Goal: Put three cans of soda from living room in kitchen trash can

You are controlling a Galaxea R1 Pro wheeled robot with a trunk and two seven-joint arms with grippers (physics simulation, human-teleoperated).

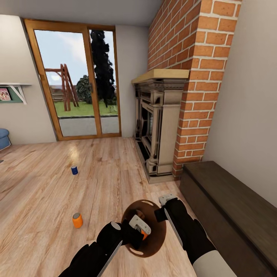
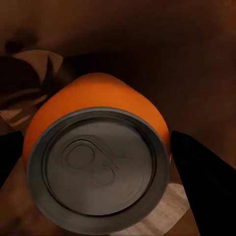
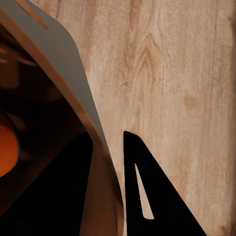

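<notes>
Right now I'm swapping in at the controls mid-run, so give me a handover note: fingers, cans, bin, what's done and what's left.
Left gripper: fingers shut on an orange can, held over the brown inside of the trash can.
Right gripper: fingers clamped on the trash can's rim, one inside the wall, one outside, holding the bin.
On the living room floor: a second orange can standing near the robot's left, and the blue can farther off toward the glass doors.
Done: bin in hand, one can over it.
Left: release this can, collect the other two, then take the bin to the kitchen.
</notes>
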